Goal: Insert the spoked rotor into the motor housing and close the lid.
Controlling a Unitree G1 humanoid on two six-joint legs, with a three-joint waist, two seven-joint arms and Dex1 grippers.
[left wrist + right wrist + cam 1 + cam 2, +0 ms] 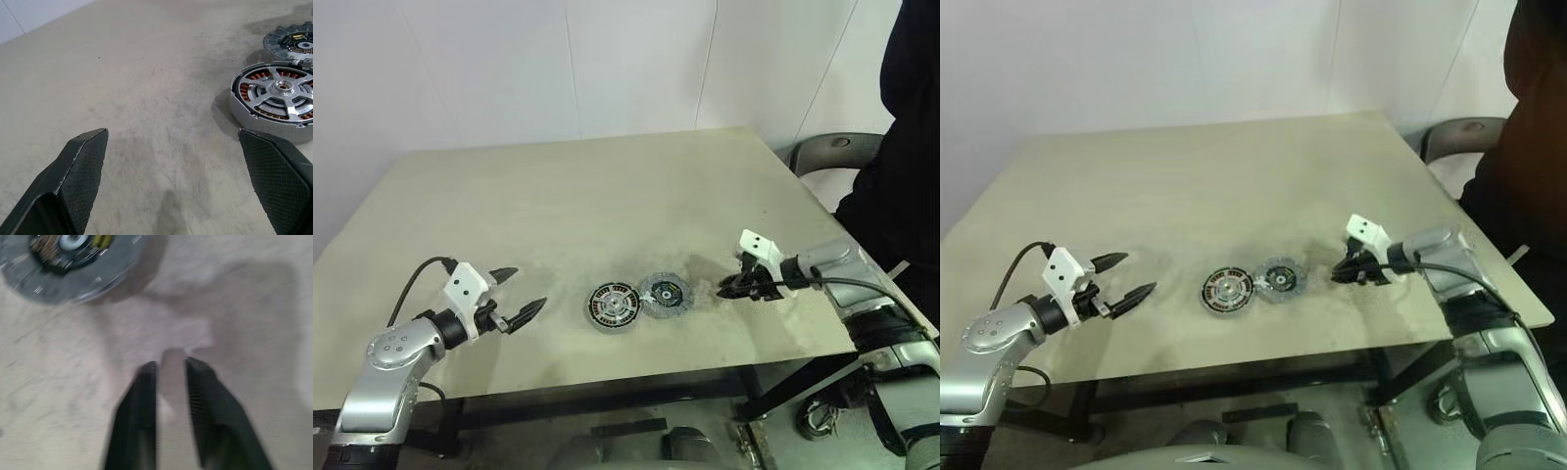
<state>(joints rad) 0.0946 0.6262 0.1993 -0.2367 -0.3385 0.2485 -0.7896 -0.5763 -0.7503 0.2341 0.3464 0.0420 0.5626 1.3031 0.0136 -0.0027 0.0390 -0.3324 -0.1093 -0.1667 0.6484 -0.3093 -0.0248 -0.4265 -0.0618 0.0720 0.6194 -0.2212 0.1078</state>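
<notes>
already the spoked rotor is seen seated inside the motor housing, its silver spokes lying over the copper windings in the left wrist view, so the remaining step is judged to be the closing of the lid. the lid lies flat on the table, dark centre face up, just beside the housing on its right and touching or almost touching its rim; which of the two cannot be told. the relation that matters is this: the lid sits between the housing and the right gripper, and it is reached from that gripper by going toward the robot's left, near but apart. the right gripper is held low over the tabletop with its fingers drawn nearly together, a narrow slit left between them and nothing pinched. the left gripper is held with its fingers spread wide and empty, well apart from the housing, which lies to its right. the right arm is therefore judged the nearer one for the lid. being round and flat, the lid has no long axis; it would need to be taken by its edge, turned over if the dark face belongs inward, and carried leftward onto the housing.
</notes>
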